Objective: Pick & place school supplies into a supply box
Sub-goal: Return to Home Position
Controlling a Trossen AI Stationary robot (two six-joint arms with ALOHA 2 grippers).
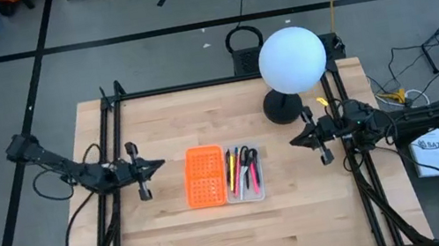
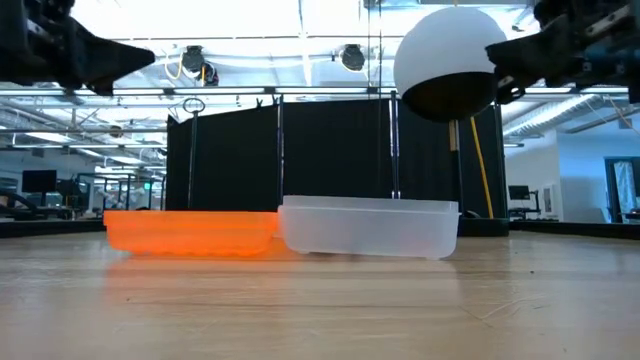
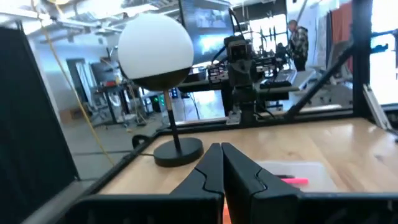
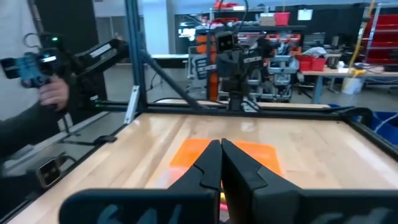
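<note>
Grey floor (image 1: 139, 16) with dark lines, black partition (image 2: 230, 160), ceiling lights (image 2: 300, 20), white globe lamp (image 1: 291, 59)

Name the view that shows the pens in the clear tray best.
High view: pens lie visible from above. Low view shows only the tray's wall; left wrist view glimpses one pink pen; right wrist view shows almost nothing.

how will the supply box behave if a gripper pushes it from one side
Probably slides easily: the box looks like thin, light plastic on a smooth wooden table. Pushed at the orange lid, it may flex at the joint rather than move as one. Tilted, the loose pens inside would likely roll.
</note>
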